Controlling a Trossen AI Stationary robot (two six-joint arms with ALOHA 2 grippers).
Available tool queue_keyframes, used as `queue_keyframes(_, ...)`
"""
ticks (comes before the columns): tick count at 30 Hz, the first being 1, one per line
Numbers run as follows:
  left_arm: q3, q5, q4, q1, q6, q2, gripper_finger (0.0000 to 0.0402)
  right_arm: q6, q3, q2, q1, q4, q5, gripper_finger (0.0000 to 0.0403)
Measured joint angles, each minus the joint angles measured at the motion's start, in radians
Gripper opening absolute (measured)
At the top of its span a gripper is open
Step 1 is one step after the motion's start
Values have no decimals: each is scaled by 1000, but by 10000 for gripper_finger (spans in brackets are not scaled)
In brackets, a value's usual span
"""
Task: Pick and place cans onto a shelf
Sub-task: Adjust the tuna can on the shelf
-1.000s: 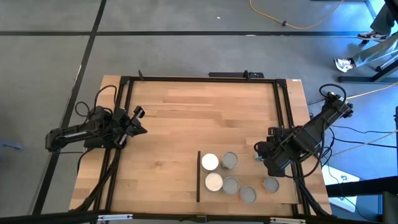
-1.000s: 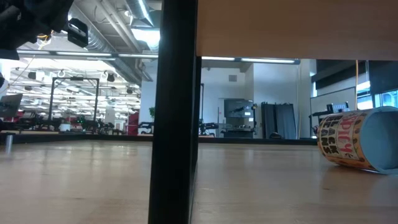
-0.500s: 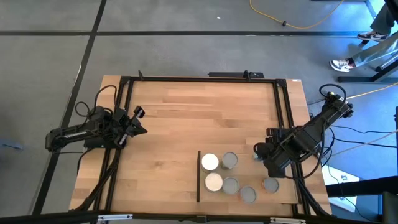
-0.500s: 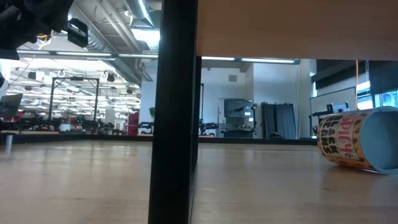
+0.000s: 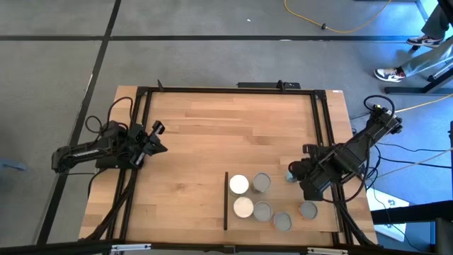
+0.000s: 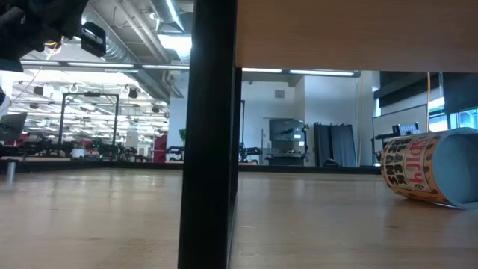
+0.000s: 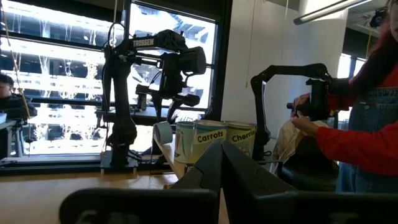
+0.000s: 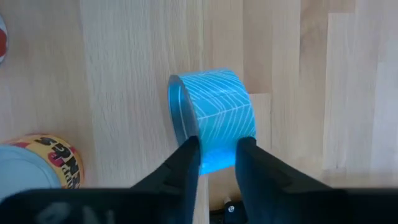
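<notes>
Several cans with silver-grey point(image 5: 261, 183) or white point(image 5: 238, 184) tops stand on the light-wood shelf point(image 5: 279, 200), right of its dark strip point(image 5: 226, 202). A blue can point(image 8: 214, 115) lies on its side on the wood, also showing in the high view point(image 5: 289, 176). My right gripper point(image 8: 217, 155) points down over the blue can's near side, its fingers a narrow gap apart; I cannot tell whether they touch it. An orange-labelled can point(image 6: 426, 175) lies tilted on the table. My left gripper point(image 5: 161, 138) waits shut at the table's left.
The black table frame point(image 5: 322, 127) runs beside my right arm. In the low view the shelf board point(image 6: 351, 33) and its dark post point(image 6: 209, 134) fill the near view. An orange-labelled can point(image 8: 43, 165) sits close to my right gripper. Bare wood point(image 5: 226, 127) lies across the table's far half.
My right gripper has shifted slightly toward the table's far edge, and more of the blue can shows beside it.
</notes>
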Motion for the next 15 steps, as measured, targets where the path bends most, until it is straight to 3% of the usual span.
queue_keyframes(6,0,0,0,0,0,0,0,-1,0,0,0,0,-1,57)
queue_keyframes(15,0,0,0,0,0,0,0,-1,1,0,0,18,-1,15)
